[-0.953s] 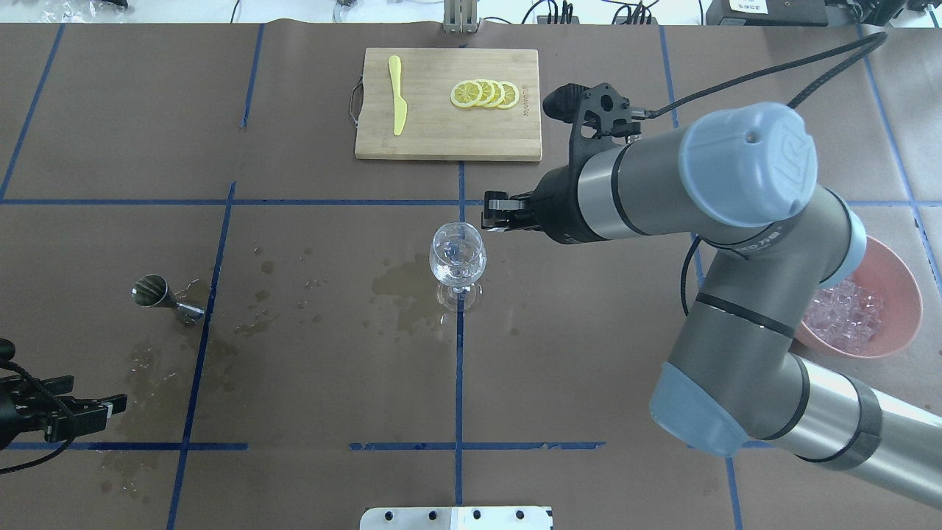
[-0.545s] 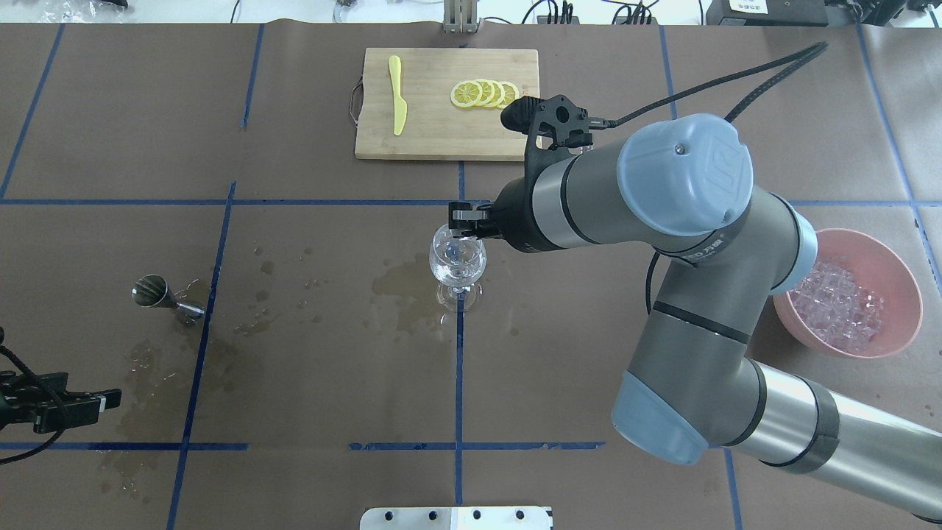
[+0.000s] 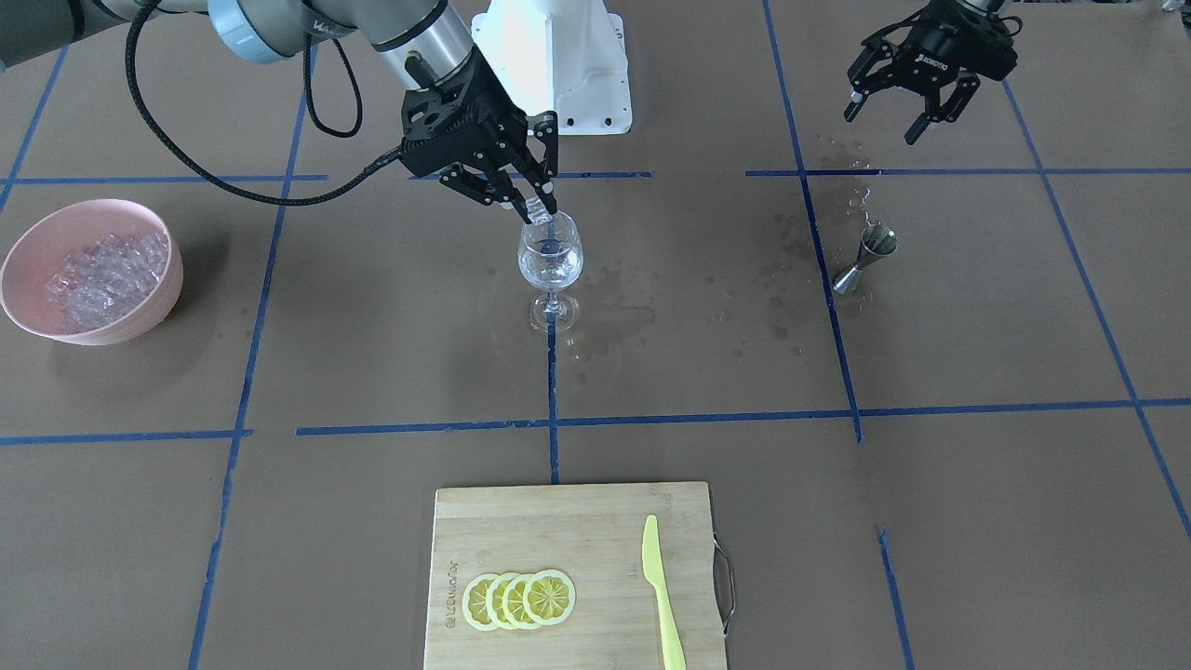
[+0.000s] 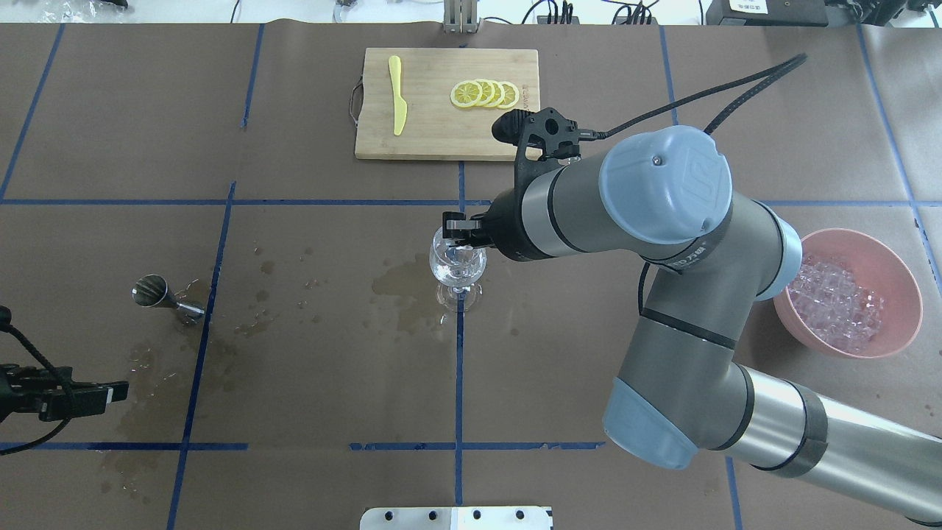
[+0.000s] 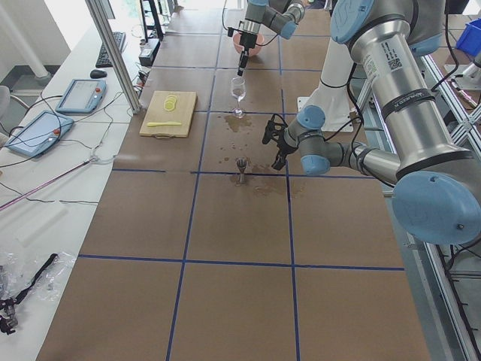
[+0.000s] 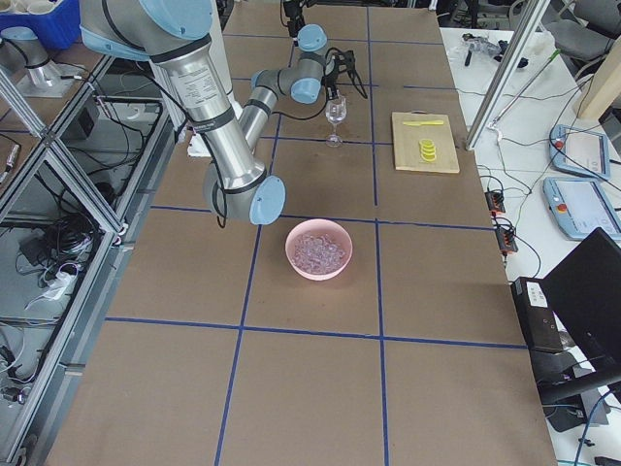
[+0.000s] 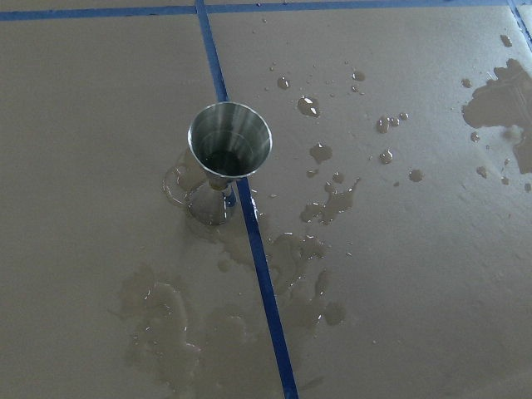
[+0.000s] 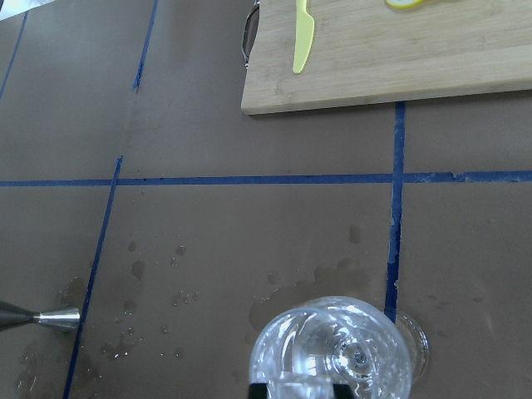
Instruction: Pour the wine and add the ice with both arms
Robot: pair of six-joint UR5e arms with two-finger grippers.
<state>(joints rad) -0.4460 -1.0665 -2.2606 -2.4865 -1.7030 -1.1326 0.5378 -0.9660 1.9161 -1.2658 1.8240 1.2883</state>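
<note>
Right claw (image 3: 541,212) pinched one ice cube (image 3: 533,203) just above the rim of the wine glass (image 3: 551,259), whose clear contents could not be told apart. More ice (image 4: 839,298) lay heaped in the pink bowl (image 4: 911,294). Left claw (image 3: 901,110) hung wide open and empty near the steel jigger (image 7: 229,150). Wet patches (image 4: 401,291) marked the surface (image 4: 331,368).

Overhead looking forward and down, cutting board (image 4: 441,140) at 12 o'clock; front-facing opposite, steeply down, board at 6. Side views far, along the desk (image 5: 225,286). Wrist views close, sharing the jigger (image 7: 229,150).
</note>
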